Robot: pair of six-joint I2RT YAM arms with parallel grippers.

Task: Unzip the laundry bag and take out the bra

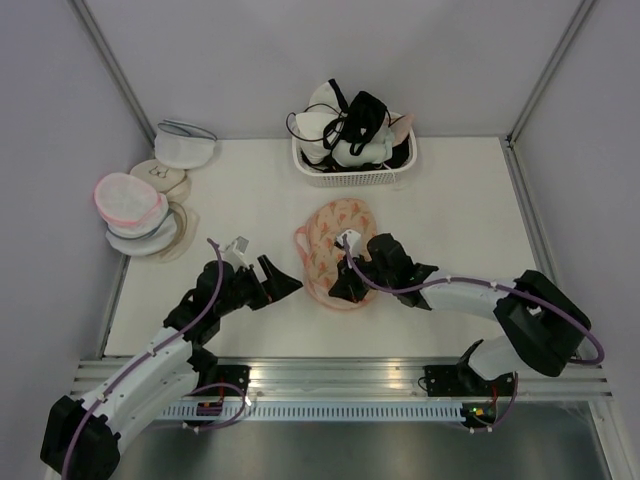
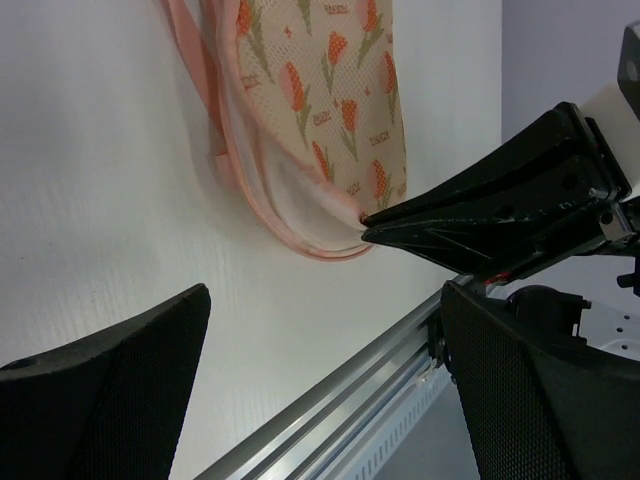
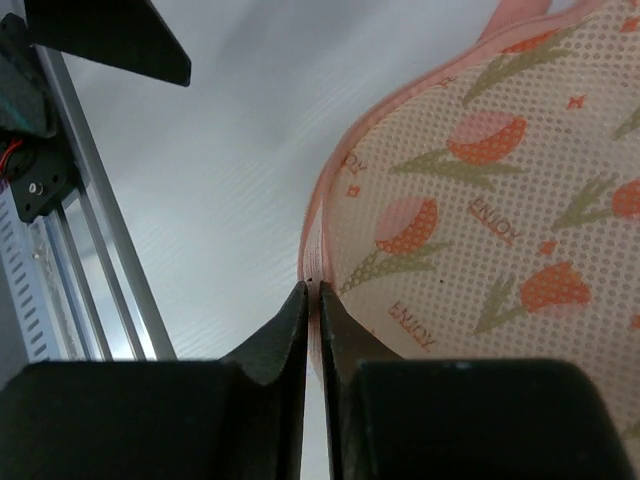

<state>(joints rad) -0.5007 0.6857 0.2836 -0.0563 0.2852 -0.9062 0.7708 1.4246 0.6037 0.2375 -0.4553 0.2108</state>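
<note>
The laundry bag (image 1: 335, 245) lies flat at mid-table, cream-peach with orange flowers and peach zip edging. My right gripper (image 1: 336, 291) is shut on the edging at the bag's near end. The right wrist view shows its fingertips (image 3: 312, 292) pinching the peach edge of the bag (image 3: 480, 190). My left gripper (image 1: 283, 278) is open and empty just left of the bag, not touching it. In the left wrist view (image 2: 320, 400) the bag (image 2: 320, 90) lies ahead, with the right gripper (image 2: 368, 220) holding its edge. The bra is hidden.
A white basket (image 1: 352, 178) piled with white and black bras stands at the back. Round mesh bags (image 1: 130, 200) and a white one (image 1: 185, 146) lie at the far left. The metal rail (image 1: 340, 372) runs along the near edge.
</note>
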